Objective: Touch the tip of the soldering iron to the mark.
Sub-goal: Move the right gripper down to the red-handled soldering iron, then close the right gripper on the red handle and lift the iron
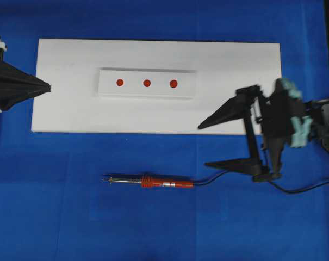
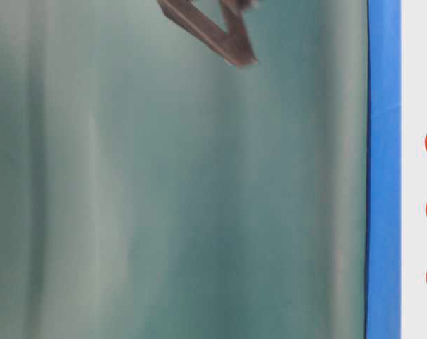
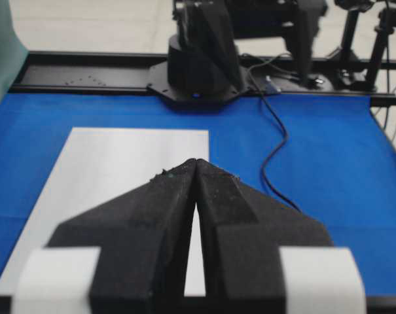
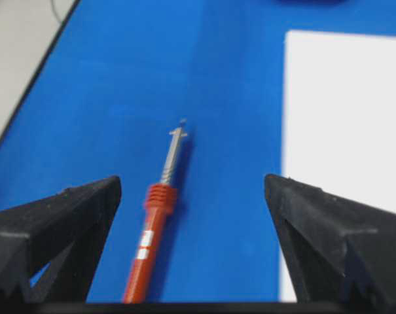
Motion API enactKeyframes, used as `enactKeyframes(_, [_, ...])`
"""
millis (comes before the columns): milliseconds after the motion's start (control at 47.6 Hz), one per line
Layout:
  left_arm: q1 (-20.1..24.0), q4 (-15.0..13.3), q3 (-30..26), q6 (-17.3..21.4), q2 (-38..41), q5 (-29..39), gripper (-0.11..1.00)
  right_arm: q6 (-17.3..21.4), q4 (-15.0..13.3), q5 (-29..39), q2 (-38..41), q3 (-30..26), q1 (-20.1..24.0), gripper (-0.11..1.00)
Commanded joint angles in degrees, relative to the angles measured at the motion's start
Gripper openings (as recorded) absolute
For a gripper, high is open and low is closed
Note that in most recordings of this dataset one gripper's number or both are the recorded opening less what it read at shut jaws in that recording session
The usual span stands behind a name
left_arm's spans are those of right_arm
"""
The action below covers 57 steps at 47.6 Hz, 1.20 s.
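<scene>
- Blue tabletop [image 1: 55,217] carries a white board [image 1: 61,109]; a raised white strip [image 1: 107,89] on it bears three red marks [image 1: 147,83].
- Right end effector [image 1: 203,144]: jaws spread wide, holding nothing, above the soldering iron's cord end.
- Left end effector [image 1: 48,86]: jaws pressed together, empty, at the board's left edge.
- Soldering iron [image 1: 167,184] lies flat on the tabletop, near the board's lower edge.
- Tip [image 1: 105,180] points left, apparently bare; view blurred.

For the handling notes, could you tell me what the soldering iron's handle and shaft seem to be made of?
The soldering iron has a handle that looks like orange-red moulded plastic, matte, with ribbed rings at its front end. Its shaft looks like bare silvery-grey metal, judging by its pale sheen; blur leaves the surface finish uncertain.
</scene>
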Motion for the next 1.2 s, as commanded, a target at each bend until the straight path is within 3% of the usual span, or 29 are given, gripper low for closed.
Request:
enactKeyframes(0, [0.1, 0.0, -0.4, 0.0, 0.2, -0.3, 0.00, 0.4, 0.9, -0.4, 3.4, -3.0, 1.0, 0.89])
enactKeyframes(210, [0.0, 0.1, -0.2, 0.0, 0.2, -0.3, 0.00, 0.5, 4.0, -1.1, 12.0, -6.5, 2.6, 0.89])
enactKeyframes(526, [0.0, 0.0, 0.1, 0.0, 0.1, -0.4, 0.00, 0.5, 9.5, -9.0, 24.2, -9.6, 5.5, 0.89])
enactKeyframes(799, [0.0, 0.1, 0.3, 0.0, -0.1, -0.4, 0.00, 0.5, 14.8, -11.7, 32.3, -12.5, 7.3, 0.89])
enactKeyframes(1177, [0.0, 0.0, 0.8, 0.1, -0.1, -0.3, 0.00, 0.2, 18.1, -13.9, 39.7, -15.6, 7.7, 0.88])
